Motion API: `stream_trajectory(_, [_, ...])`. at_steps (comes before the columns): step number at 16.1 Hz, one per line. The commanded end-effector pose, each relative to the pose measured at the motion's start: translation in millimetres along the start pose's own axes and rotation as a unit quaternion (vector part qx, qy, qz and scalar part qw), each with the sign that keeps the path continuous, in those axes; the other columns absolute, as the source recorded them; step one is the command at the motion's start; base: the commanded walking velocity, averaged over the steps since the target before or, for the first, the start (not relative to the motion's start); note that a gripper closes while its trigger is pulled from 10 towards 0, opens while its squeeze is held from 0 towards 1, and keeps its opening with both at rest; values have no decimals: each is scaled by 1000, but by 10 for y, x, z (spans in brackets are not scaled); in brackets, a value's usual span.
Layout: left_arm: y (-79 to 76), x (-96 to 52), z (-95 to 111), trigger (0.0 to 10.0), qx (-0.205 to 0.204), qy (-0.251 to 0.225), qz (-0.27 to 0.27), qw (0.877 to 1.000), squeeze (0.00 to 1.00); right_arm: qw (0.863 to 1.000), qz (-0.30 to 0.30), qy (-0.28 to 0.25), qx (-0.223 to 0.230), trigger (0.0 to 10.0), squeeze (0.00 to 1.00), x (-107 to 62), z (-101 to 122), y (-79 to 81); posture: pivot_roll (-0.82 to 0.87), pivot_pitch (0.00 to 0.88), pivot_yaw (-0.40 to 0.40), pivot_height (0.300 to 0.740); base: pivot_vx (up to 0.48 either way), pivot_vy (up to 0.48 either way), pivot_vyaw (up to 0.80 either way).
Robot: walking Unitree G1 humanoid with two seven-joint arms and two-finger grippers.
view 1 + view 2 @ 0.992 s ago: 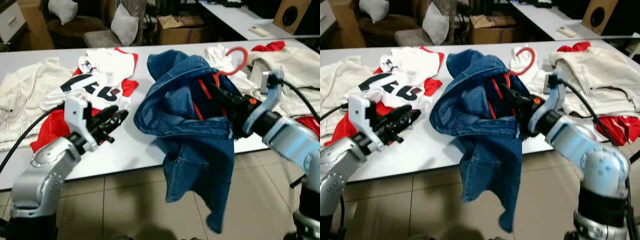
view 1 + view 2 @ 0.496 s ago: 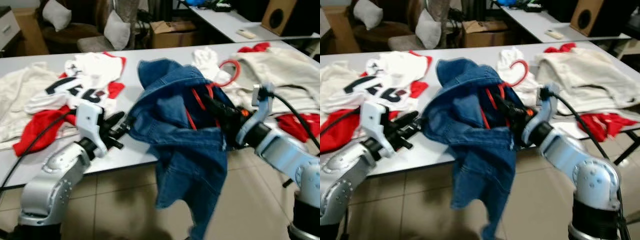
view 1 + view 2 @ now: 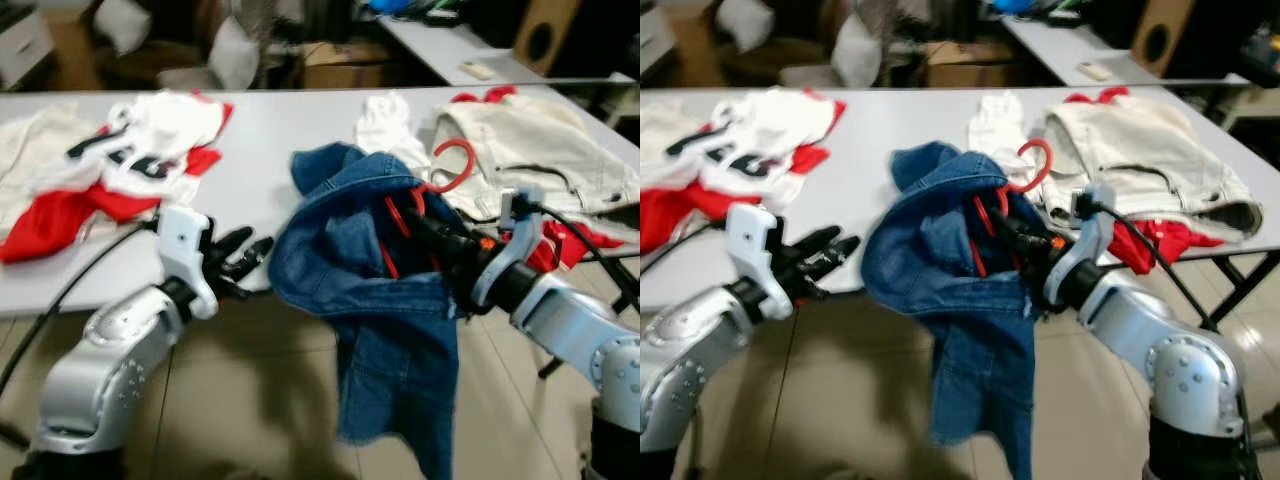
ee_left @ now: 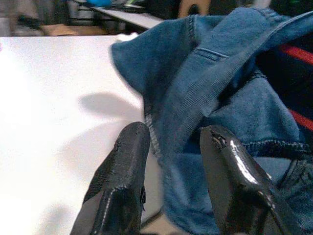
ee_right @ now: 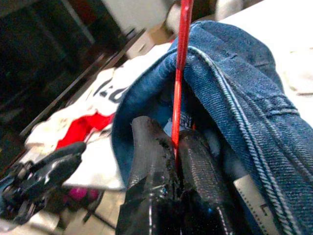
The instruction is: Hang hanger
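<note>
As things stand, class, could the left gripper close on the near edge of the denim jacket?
Probably yes: the left gripper is open, and the denim jacket has its hem just beyond the fingertips, nothing blocking. The right gripper holds the red hanger.

Head stereo downward (wrists close-up)

A workroom or lab set up for handling clothes, not a lived-in room.

A long white table [image 3: 260,140] on black legs stands on a tiled floor [image 3: 260,400], strewn with garments: a red and white jersey [image 3: 120,160] and a cream jacket [image 3: 520,150], with a denim jacket [image 3: 380,300] held up in front of the edge. Behind it sit a cardboard box [image 3: 345,65], a chair with cushions [image 3: 225,55], a second white table [image 3: 440,45] and a wooden speaker [image 3: 545,30], the sort of clutter found in a test space or office.
</note>
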State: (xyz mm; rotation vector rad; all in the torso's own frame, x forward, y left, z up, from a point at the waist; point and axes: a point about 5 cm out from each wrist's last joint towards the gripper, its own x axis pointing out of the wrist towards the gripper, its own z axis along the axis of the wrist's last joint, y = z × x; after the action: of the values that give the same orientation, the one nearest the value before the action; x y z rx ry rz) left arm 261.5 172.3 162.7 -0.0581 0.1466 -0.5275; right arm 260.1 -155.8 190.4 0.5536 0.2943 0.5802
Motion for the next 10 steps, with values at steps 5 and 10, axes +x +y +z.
stream_trajectory(5, [247, -162, 5, 10000, 39, 19, 53, 998, 0, 999, 35, 20, -20, 10000, 0, -7, -9, 94, -17, 0, -27, 740, 0, 0, 800])
stream_trajectory(10, [297, -211, 32, 10000, 64, 22, 75, 995, 0, 996, 38, 51, -59, 10000, 0, 27, -12, 94, -4, 0, -47, 740, 0, 0, 800])
